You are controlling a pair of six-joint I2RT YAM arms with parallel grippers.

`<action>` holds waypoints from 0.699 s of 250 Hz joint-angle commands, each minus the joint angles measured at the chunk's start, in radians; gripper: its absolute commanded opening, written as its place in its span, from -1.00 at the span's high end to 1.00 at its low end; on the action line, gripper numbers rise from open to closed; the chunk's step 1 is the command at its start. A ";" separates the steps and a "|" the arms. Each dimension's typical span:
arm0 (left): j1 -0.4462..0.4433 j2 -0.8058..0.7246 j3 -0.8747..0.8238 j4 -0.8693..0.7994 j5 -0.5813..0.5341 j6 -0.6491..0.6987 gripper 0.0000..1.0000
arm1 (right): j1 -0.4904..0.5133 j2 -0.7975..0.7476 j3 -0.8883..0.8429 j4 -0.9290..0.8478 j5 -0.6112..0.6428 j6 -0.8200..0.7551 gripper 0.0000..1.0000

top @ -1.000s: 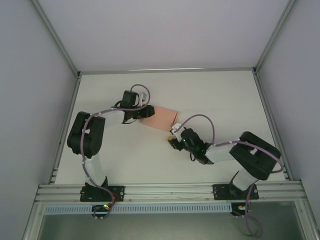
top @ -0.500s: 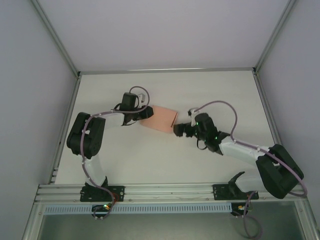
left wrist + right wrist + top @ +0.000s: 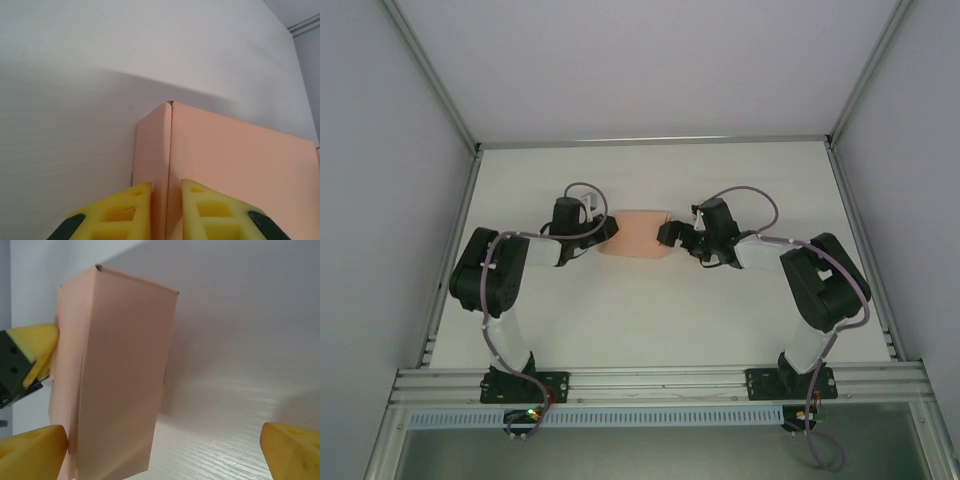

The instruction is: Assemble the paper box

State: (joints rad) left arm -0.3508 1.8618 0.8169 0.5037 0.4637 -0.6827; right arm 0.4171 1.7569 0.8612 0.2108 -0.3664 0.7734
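Scanning the surroundings first: a white table (image 3: 740, 170), grey walls on three sides, and a metal rail (image 3: 660, 380) along the near edge where both arms are bolted. A purple left cable (image 3: 582, 186) and a purple right cable (image 3: 745, 195) loop above the wrists.

Count: one box, two arms, two grippers, two yellow fingers on each gripper, two cables.

The box (image 3: 635, 236) is salmon-pink card folded into a low block. It lies on the table directly between the two grippers, one at each end.

Left gripper (image 3: 604, 233): the box is straight ahead of its fingertips. From its own camera the left gripper (image 3: 166, 212) has its fingers nearly together, pinching a folded corner edge of the box (image 3: 240, 165). One finger (image 3: 122, 212) sits on each side of the crease.

Right gripper (image 3: 667, 235): its jaws are spread wide and hold nothing. From its own camera the right gripper (image 3: 160, 440) has the box (image 3: 120, 380) ahead and between its fingers. The box is close against one finger (image 3: 35, 452) and well apart from the other. I cannot tell whether the nearer finger touches the card.

In the way: past the box, on the side away from the right gripper, the yellow tip of the left gripper (image 3: 32, 345) presses at the box's edge and blocks that end.
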 commanded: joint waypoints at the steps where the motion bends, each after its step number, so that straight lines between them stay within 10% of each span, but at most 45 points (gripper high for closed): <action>1: 0.016 0.080 -0.074 -0.192 -0.028 -0.025 0.65 | 0.003 0.061 0.039 0.069 -0.101 0.055 -0.98; 175: 0.007 -0.049 -0.031 -0.042 0.086 0.059 0.41 | -0.025 0.037 0.012 0.352 -0.278 0.170 0.22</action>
State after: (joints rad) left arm -0.3332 1.8664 0.7994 0.5644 0.5240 -0.6868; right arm 0.3943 1.8652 0.8833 0.5037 -0.5770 0.9134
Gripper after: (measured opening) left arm 0.253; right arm 0.415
